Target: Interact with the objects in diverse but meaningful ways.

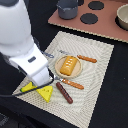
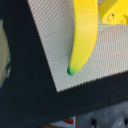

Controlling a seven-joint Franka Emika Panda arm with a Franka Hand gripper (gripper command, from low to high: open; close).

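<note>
Wrist view, yellow banana (image 2: 84, 35) on woven placemat (image 2: 45, 45), no writing, jaws' state unclear.

A woven beige rectangular placemat (image 1: 95, 62) lies on a black tabletop (image 1: 117, 95). Beyond it sits a flat reddish-brown toy stove board (image 1: 107, 27) with round black burner discs (image 1: 89, 18).

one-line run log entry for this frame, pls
arm: low over placemat corner | gripper: state unclear | below wrist: banana, cheese wedge | bread loaf on plate | sausage untouched
</note>
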